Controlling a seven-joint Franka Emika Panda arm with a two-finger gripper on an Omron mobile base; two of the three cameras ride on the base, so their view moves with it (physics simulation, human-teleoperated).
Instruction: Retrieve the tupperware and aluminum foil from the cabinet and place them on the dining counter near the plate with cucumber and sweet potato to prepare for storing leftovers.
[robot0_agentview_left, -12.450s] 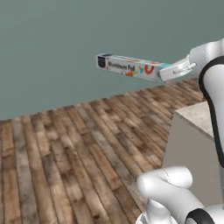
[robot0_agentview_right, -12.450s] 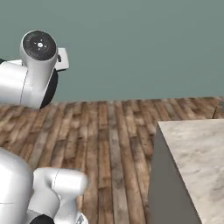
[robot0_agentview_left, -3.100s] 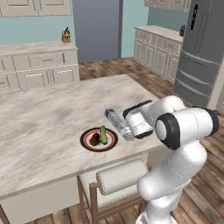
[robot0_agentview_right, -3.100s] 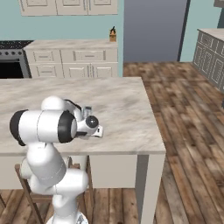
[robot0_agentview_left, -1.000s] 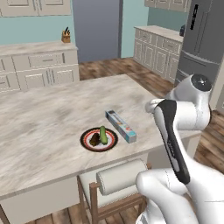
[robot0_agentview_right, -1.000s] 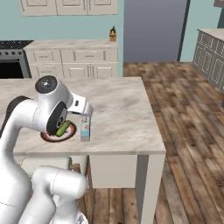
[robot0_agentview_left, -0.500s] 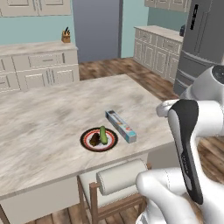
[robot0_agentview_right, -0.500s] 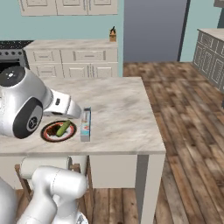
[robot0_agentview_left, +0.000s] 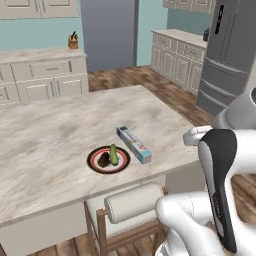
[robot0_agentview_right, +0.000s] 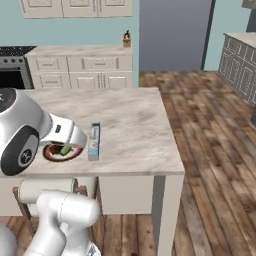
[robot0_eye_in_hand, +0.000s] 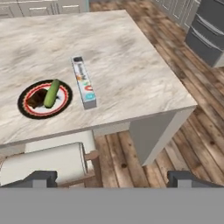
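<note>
Foil (robot0_eye_in_hand: 83, 81) lies beside plate (robot0_eye_in_hand: 26, 109) (pincer wide).

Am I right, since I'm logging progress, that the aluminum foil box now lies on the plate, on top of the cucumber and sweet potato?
Not quite. The aluminum foil lies flat on the dining counter beside the plate, not on it. The hand view shows bare marbled top between box and plate rim; the cucumber and sweet potato sit uncovered on the plate.

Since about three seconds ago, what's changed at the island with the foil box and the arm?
The pincer let go of the aluminum foil, now lying on the dining counter just beside the plate, and pulled back, open. The plate, cucumber and sweet potato stayed put.
</note>
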